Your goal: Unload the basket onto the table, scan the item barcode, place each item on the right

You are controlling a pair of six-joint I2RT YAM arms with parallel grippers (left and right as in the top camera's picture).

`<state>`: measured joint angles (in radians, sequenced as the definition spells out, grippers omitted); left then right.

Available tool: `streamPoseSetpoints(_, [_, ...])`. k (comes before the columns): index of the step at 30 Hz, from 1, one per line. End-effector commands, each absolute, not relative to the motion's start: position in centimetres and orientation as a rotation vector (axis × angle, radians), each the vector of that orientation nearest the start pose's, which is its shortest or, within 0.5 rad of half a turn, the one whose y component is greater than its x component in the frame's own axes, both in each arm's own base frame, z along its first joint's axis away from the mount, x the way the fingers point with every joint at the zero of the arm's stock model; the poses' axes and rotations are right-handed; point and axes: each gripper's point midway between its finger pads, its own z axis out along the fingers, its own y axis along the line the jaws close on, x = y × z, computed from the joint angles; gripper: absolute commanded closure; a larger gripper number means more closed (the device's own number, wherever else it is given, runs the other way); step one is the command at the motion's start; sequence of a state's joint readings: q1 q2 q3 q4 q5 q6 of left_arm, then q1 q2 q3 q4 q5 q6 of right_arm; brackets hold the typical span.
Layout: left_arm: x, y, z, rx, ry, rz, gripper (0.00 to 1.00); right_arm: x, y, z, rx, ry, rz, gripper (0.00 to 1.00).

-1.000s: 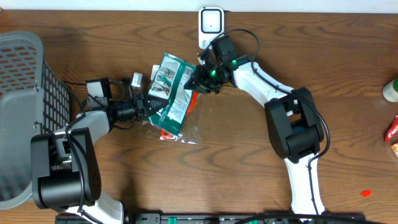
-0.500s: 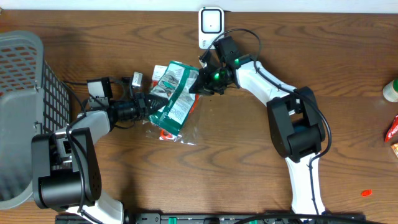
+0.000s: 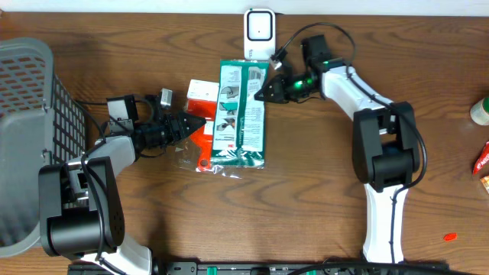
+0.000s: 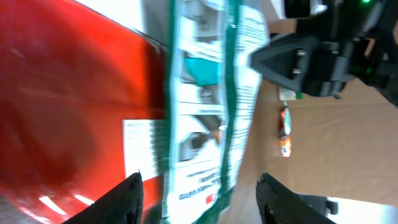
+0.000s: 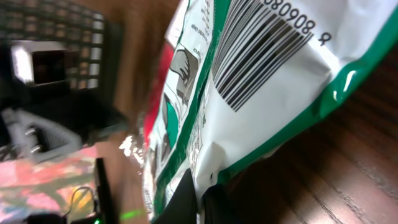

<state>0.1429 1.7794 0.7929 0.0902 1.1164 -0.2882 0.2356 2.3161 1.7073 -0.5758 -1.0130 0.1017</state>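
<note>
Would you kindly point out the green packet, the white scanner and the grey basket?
green packet point(image 3: 243, 114), overhead view, middle of its printed face.
white scanner point(image 3: 259, 30), overhead view, centre of its front.
grey basket point(image 3: 69, 122), overhead view, its mesh side wall.
</note>
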Motion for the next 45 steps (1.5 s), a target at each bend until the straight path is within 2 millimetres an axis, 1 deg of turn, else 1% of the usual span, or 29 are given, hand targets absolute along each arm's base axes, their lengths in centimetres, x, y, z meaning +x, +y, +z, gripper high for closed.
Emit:
streamPoseSetpoints(1, [37.7,-9.6,7.4,-0.029,2.267,-1.343,0.4,44.3,25.7,9.0,-0.566,2.362,1.648,0.99])
streamPoseSetpoints(6, [37.9,-9.4,7.1,-0.042,2.278,-1.312,0.39,44.6,24.9,9.4,-0.547,2.343,1.672,0.99])
streamPoseSetpoints(10, [38.1,-9.1,6.7,-0.057,2.29,-1.278,0.39,43.7,25.2,11.7,-0.611,2.23,1.785,0.99])
streamPoseSetpoints(13, [38.4,-8.7,6.4,-0.073,2.302,-1.239,0.38,43.0,25.1,13.0,-0.675,2.191,1.762,0.99])
streamPoseSetpoints(15, [38.5,-8.5,6.2,-0.082,2.309,-1.217,0.39,42.5,24.8,13.7,-0.726,2.188,1.701,0.99])
streamPoseSetpoints(17, [38.6,-8.4,6.0,-0.088,2.312,-1.202,0.38,42.0,24.3,14.1,-0.771,2.223,1.601,0.99])
streamPoseSetpoints(20, [38.8,-8.0,5.7,-0.104,2.325,-1.163,0.38,40.2,23.5,14.9,-0.862,2.307,1.43,0.99])
streamPoseSetpoints(22, [39.0,-7.7,5.5,-0.113,2.329,-1.138,0.38,38.6,23.0,15.9,-0.939,2.329,1.354,0.99])
streamPoseSetpoints(25, [39.1,-7.5,5.3,-0.123,2.336,-1.113,0.38,36.5,22.7,18.9,-1.014,2.299,1.307,0.99])
streamPoseSetpoints(28, [39.1,-7.5,5.3,-0.125,2.337,-1.11,0.38,35.0,22.4,22.3,-1.029,2.252,1.285,0.99])
streamPoseSetpoints(30, [39.1,-7.5,5.2,-0.125,2.337,-1.11,0.37,34.1,22.3,24.5,-1.006,2.232,1.281,0.99])
streamPoseSetpoints(33, [39.1,-7.5,5.3,-0.125,2.337,-1.11,0.38,32.5,22.3,28.1,-0.966,2.183,1.312,0.99])
streamPoseSetpoints(37, [39.2,-7.4,5.2,-0.129,2.34,-1.099,0.38,29.6,22.4,32.8,-0.955,2.082,1.386,0.99])
streamPoseSetpoints(42, [39.3,-7.2,5.0,-0.136,2.345,-1.084,0.38,26.1,22.1,37.4,-0.945,1.98,1.444,0.99])
streamPoseSetpoints(45, [39.0,-7.2,4.8,-0.146,2.357,-1.089,0.38,24.4,22.0,39.7,-0.937,1.928,1.475,0.99])
